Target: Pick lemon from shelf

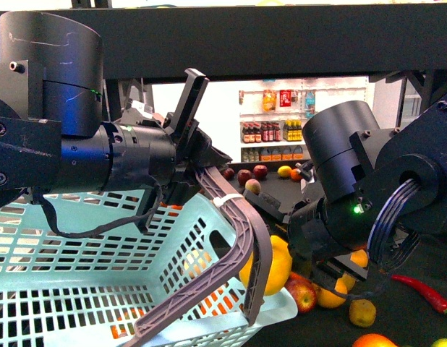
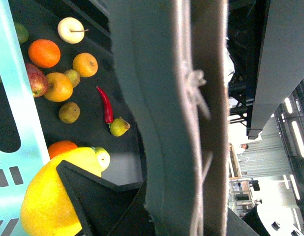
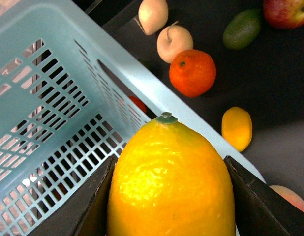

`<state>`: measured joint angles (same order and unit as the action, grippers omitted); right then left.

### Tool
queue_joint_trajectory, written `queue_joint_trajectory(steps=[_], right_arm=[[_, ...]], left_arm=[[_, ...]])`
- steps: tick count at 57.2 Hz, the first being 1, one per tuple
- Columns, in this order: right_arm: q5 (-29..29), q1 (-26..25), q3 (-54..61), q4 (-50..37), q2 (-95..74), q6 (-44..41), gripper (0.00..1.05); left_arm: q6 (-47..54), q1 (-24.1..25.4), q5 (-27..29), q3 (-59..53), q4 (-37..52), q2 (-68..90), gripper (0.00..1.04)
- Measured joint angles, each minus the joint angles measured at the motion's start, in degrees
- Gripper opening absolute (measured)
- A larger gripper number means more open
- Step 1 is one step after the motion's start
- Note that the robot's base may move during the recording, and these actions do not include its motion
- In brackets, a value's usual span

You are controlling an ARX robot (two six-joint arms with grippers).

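The shelf [image 1: 281, 36] fills the scene, its black top beam running across the front view and its dark deck [image 1: 411, 318] spread below with loose fruit. A pale blue slatted basket [image 1: 79, 246] sits tilted at the left of the deck, its grey handle [image 1: 241, 231] swung up across its right corner. The left gripper [image 1: 202, 155] is at the top of that handle. One finger points upward, and the wrist view is filled by the handle, so I cannot tell whether the jaws clamp it or only rest against it. The right gripper [image 3: 171, 196] is pressed onto the lemon [image 3: 171, 182], with a black finger [image 3: 95, 201] tight on each flank of the fruit. The lemon is held stem end outward just beside the basket's outer wall and rim, over the deck, and the front view shows it partly behind the handle. Scattered on the deck nearby are an orange [image 3: 192, 72], a red apple [image 1: 301, 293], a pale round fruit [image 3: 174, 43], a small yellow fruit [image 3: 236, 128] and a red chilli [image 1: 424, 293].
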<state>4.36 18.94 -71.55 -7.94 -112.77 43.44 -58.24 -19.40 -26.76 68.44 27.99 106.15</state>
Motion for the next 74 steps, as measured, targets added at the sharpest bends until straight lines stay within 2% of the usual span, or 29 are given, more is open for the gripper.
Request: queue_joint_trajectory(steps=[4,16,21,37,46,55,67,74], right_arm=[[1.0,0.4,0.4,-0.7,0.0,0.1,0.60],[2.4,1.1,0.9,-1.9,1.0,0.1,0.89],[2.3,1.1,0.9,-2.3,1.3,0.2,0.99],[4.1,-1.7,1.4,-4.0,3.1,0.9,0.97],[4.8,-6.8,1.9,-6.2,5.5,1.0,0.97],[6.0,-13.8,3.5,-10.1,5.7,-1.1,0.97],[5.5,-21.7,5.6,-13.6,-2.0,-9.2,0.97],[5.5,-23.4,6.1,-15.4,-7.4,-13.0,0.97]], left_arm=[[0.0,0.0,0.0,0.0,0.0,0.0,0.08],[-0.1,0.0,0.0,0.0,0.0,0.0,0.08],[-0.1,0.0,0.0,0.0,0.0,0.0,0.08],[-0.1,0.0,0.2,0.1,-0.2,0.1,0.08],[0.0,0.0,0.3,0.1,-0.2,0.1,0.08],[-0.1,0.0,0.1,0.1,-0.2,0.1,0.08],[-0.1,0.0,0.1,0.1,-0.2,0.1,0.08],[0.0,0.0,0.2,0.1,-0.2,0.1,0.08]])
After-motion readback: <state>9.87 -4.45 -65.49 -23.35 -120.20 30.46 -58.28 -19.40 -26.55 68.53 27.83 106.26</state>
